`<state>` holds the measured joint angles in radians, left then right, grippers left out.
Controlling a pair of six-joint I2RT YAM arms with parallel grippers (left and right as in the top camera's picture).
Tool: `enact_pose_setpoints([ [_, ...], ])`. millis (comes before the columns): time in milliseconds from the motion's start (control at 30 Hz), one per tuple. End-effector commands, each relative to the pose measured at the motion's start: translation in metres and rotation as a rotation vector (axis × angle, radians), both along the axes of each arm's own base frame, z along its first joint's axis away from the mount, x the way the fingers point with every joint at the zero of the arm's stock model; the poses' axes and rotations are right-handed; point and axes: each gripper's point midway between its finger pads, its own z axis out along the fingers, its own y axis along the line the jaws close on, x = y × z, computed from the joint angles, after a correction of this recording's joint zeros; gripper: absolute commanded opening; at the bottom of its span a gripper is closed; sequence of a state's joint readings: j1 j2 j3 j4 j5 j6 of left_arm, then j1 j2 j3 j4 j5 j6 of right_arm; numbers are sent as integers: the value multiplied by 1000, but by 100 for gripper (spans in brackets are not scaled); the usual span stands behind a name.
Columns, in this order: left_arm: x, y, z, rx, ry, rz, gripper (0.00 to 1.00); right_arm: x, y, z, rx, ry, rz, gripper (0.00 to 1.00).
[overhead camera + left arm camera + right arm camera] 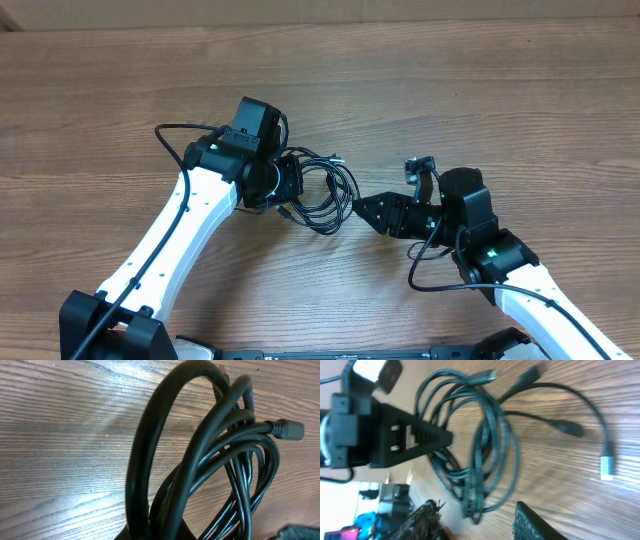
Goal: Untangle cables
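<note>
- Left claw (288, 183): clenching on the cables (345, 182), its jaws closing to a point on one side of the coil, as the right wrist view is showing
- Right claw (474, 510): closing from partway open, its two fingers (427, 516) lying well apart at the bottom of its own view, with the near end of the coil passing between them
- Seen from overhead, the right claw is pointing at the right edge of the coil, just beside it
- Cables: hanging as one loose coil of thin black strands above the table (500, 80), between the two claws, with several loops overlapping and crossing one another
- In the left wrist view, the strands are fanning upward from the bottom edge, and a black plug (287, 430) is sticking out to the right of the loops
- A silvery plug (606, 467) is hanging above the wood, well apart from the coil, at the end of a long free strand that is curving away from the bundle
</note>
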<state>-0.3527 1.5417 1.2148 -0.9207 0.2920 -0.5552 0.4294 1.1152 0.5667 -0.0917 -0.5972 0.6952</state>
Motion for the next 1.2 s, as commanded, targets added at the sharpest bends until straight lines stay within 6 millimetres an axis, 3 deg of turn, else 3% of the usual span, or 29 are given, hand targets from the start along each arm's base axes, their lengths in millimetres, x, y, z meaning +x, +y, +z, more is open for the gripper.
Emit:
enact_pose_setpoints([
  [0,-3,-7,0,9,-26,-66,4,-5,16,23,49,-52,51,45],
  [200,-5,-25,3,10,-83,-177,5,-3,24,22,34,-85,47,45],
  [533,-15,-47,9,-72,-86,-260,4,20,13,-33,-102,12,-60,45],
  [733,-13,-48,11,-72,-116,-306,5,37,3,-27,-114,-53,-116,44],
  [933,-3,-65,24,-163,-181,-328,4,15,22,-25,-60,-15,10,31],
  [1100,2,-59,21,-122,-195,-311,4,-4,33,-17,11,22,123,10],
  [1167,6,-53,18,-79,-205,-293,4,-11,36,-14,42,37,167,8],
])
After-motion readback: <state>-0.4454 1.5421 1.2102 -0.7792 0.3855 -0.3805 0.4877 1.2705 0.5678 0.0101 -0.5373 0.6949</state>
